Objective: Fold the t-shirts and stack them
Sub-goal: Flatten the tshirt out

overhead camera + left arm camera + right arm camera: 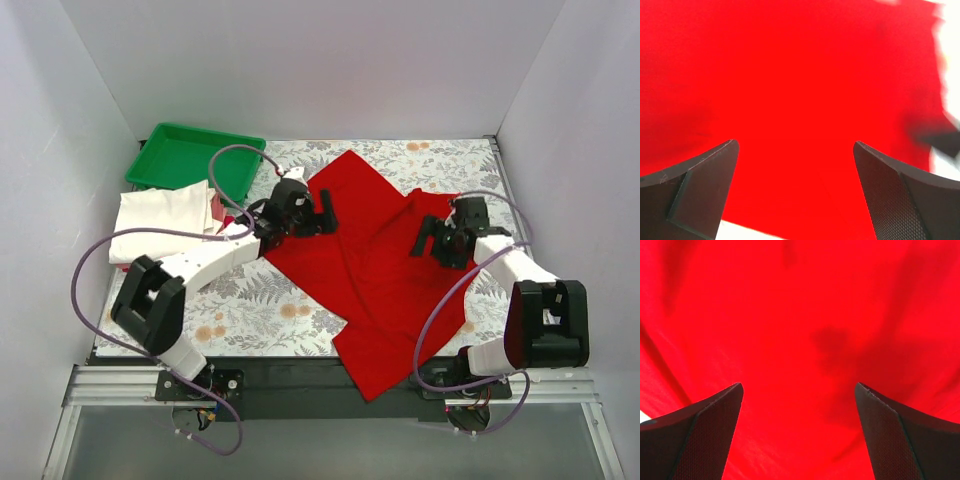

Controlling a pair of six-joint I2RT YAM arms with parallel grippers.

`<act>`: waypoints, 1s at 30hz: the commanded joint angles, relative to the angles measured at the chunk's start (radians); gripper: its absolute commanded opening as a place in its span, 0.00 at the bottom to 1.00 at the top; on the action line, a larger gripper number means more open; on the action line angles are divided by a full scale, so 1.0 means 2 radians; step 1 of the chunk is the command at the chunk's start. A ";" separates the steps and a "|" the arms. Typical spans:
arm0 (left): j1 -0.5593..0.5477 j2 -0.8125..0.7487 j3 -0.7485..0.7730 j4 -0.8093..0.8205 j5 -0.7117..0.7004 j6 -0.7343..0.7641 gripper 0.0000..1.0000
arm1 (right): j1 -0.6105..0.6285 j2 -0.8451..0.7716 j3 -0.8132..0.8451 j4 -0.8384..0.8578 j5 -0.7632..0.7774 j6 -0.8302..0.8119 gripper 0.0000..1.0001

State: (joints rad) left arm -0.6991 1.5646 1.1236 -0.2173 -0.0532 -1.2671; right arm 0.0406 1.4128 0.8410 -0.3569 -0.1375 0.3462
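Left claw (795,144), right claw (799,386) agape; red t-shirt (370,270) beneath both

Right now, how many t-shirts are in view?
3. One red t-shirt spread mid-table; a folded cream-white t-shirt left of it, by the green tray; a red sliver at that one's right edge, likely a third shirt, mostly hidden.

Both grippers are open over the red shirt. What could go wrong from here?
1. The red shirt has its near corner hanging past the table edge; a pull toward the arms might slide more of it off.
2. It lies creased and overlapped under the open left gripper and right gripper, so a pinch may catch extra layers.
3. The left arm's cable drapes across the folded white shirt; a swing could drag it askew.
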 commanded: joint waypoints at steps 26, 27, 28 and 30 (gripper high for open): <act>0.103 0.098 -0.091 0.005 0.113 -0.091 0.98 | -0.038 0.368 0.368 -0.035 0.085 -0.047 0.98; 0.098 0.084 -0.111 0.002 0.112 -0.105 0.98 | -0.039 0.420 0.429 -0.055 0.085 -0.058 0.98; 0.085 0.069 -0.131 0.010 0.124 -0.120 0.98 | -0.041 0.438 0.459 -0.080 0.088 -0.063 0.98; 0.042 0.060 -0.145 0.026 0.148 -0.137 0.98 | -0.042 0.504 0.568 -0.092 0.083 -0.082 0.98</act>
State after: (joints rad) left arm -0.5003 1.7103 0.9222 -0.0933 0.1398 -1.4521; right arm -0.0338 2.2272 1.7325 -0.4213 0.0299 0.2569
